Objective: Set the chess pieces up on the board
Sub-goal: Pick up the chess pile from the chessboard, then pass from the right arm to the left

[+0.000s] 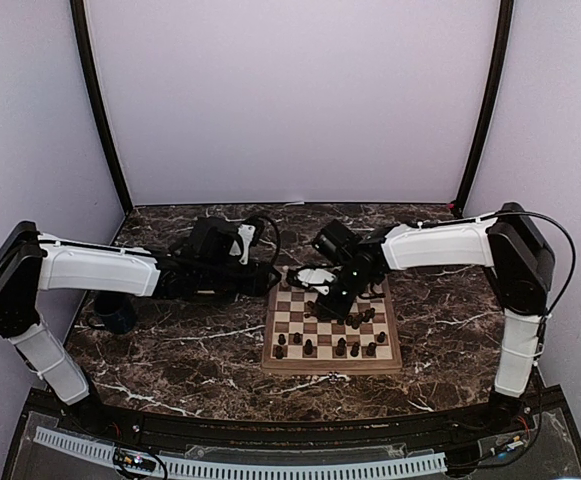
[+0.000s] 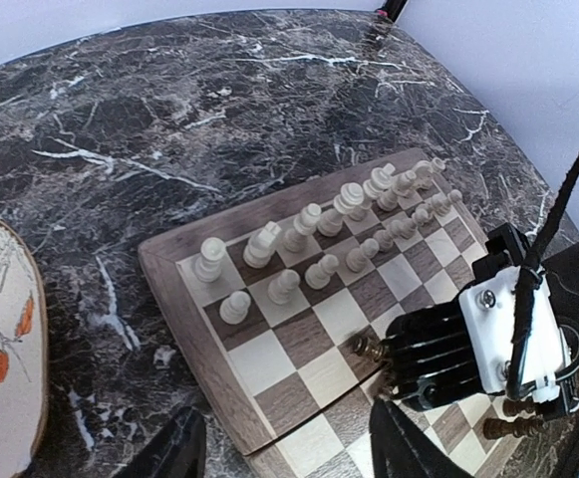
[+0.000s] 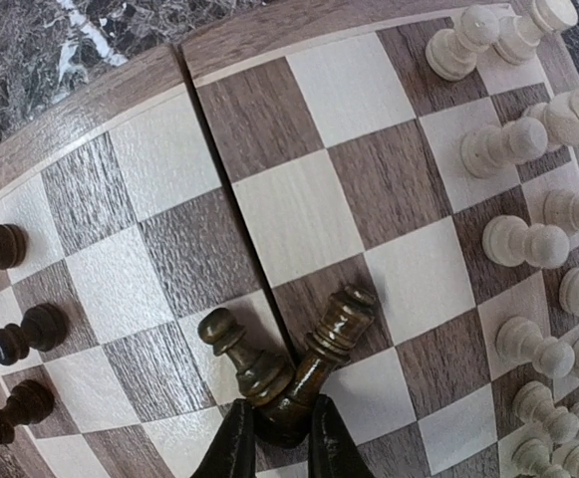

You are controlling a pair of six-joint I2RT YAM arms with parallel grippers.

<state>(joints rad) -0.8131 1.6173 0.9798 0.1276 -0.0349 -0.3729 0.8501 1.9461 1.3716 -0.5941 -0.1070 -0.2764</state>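
Observation:
The board (image 1: pixel 270 342) lies on the marble table right of centre. Pale chess pieces (image 2: pixel 319 224) stand in two rows along its far side. Dark chess pieces (image 1: pixel 325 346) stand near its front edge, and three dark pawns (image 3: pixel 30 334) show in the right wrist view. My right gripper (image 3: pixel 281 416) hovers low over the board's middle, its fingers pressed on the bases of two dark pieces (image 3: pixel 299 363) that lean apart in a V. My left gripper (image 2: pixel 284 430) is open over the board's left corner (image 2: pixel 184 329), holding nothing. The right gripper (image 2: pixel 448 349) shows just beyond it.
A round cream plate (image 2: pixel 0 339) with a leaf pattern lies left of the board. A dark mug (image 1: pixel 118 312) stands under the left arm. Pale walls and black posts enclose the table on three sides.

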